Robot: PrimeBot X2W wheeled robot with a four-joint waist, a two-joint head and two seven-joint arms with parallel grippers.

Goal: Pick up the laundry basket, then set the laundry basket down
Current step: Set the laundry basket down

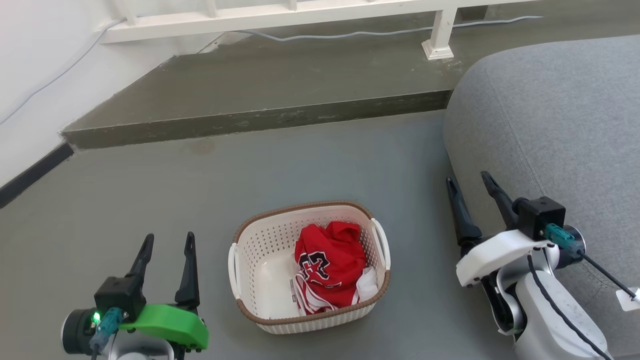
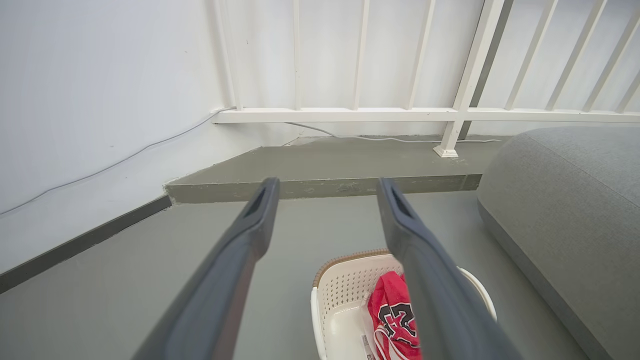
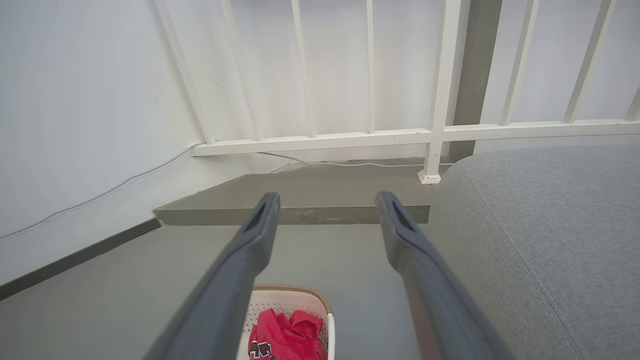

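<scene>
Sitting flat on the floor [image 1: 350, 160], that laundry basket [image 1: 265, 240], upright between the two arms, with a red shirt [image 1: 327, 265] heaped in its right half.

And the tools?

Left tool [image 1: 169, 237] and right tool [image 1: 467, 177] both have their fingers spread apart, holding nothing, each near a white handle but clear of it.

About to lift, or just put down?

Fits either. Whichever it is, I'd move both sides evenly and keep the right arm off the sofa [image 1: 550, 125].

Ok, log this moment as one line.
stage: pre-pickup | basket: on floor, red shirt inside | left gripper: jaws open, clear of basket | right gripper: jaws open, beside sofa
</scene>
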